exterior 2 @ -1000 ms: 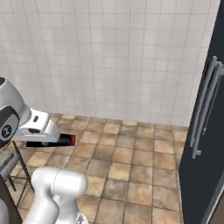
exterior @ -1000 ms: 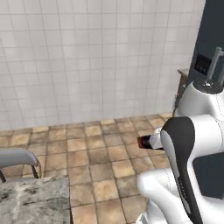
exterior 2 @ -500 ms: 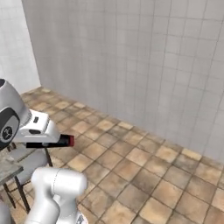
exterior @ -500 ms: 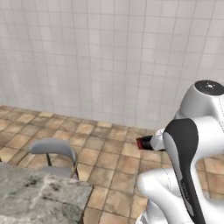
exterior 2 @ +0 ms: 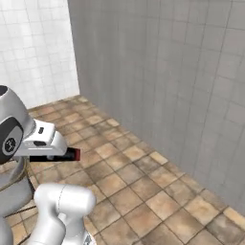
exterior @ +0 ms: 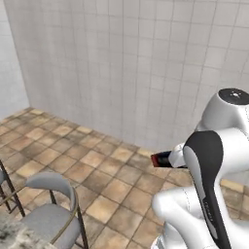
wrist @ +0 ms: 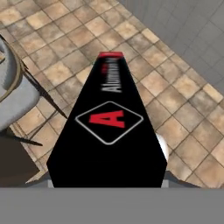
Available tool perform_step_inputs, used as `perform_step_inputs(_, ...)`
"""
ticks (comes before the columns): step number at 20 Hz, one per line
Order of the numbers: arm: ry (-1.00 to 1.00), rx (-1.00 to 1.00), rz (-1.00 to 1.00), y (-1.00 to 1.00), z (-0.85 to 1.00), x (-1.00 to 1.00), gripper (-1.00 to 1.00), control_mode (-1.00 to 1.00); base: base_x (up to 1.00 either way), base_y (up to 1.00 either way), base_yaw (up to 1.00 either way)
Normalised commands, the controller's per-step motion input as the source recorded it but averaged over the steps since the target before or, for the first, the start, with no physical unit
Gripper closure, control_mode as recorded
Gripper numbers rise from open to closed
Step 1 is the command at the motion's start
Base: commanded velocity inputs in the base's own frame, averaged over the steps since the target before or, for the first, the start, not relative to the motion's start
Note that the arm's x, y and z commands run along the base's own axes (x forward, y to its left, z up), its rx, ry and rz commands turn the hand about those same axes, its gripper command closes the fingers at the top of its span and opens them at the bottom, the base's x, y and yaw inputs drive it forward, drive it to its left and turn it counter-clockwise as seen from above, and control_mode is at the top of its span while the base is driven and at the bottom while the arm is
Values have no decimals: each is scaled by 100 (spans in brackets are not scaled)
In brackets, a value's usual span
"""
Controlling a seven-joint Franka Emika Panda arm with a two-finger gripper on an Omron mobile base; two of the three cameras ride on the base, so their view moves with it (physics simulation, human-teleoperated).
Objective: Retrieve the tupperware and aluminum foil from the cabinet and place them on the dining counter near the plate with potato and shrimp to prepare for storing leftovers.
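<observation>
Foil box carried level in the tool, above the tiled floor.

The foil box (wrist: 108, 131) juts straight out from the tool (exterior 2: 48, 154), long axis horizontal, red end leading toward the grey tiled wall (exterior: 146, 63). Tool pinching the box at its near end; the near end and the fingers are cut off at the hand view's bottom edge. In the left base view the white arm hides all but the red tip and a short black stub behind it. A grey chair (exterior: 51, 211) stands low on the left, beside a sliver of marble surface (exterior: 12, 238) cropped at the corner. Open floor (exterior 2: 158, 191) ahead up to the wall.
</observation>
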Motion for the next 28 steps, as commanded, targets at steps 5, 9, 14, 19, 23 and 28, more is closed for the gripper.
perform_step_inputs(5, 0, 0, 0, 0, 0, 0, 100, 100, 100, -15, 57)
perform_step_inputs(9, 0, 0, 0, 0, 0, 0, 100, 100, 100, -13, 60)
perform_step_inputs(14, 0, 0, 0, 0, 0, 0, 100, 100, 100, -14, 61)
perform_step_inputs(19, 0, 0, 0, 0, 0, 0, 100, 100, 100, -19, 61)
perform_step_inputs(23, 0, 0, 0, 0, 0, 0, 100, 100, 100, -26, 60)
perform_step_inputs(28, 0, 0, 0, 0, 0, 0, 100, 100, 100, -26, 61)
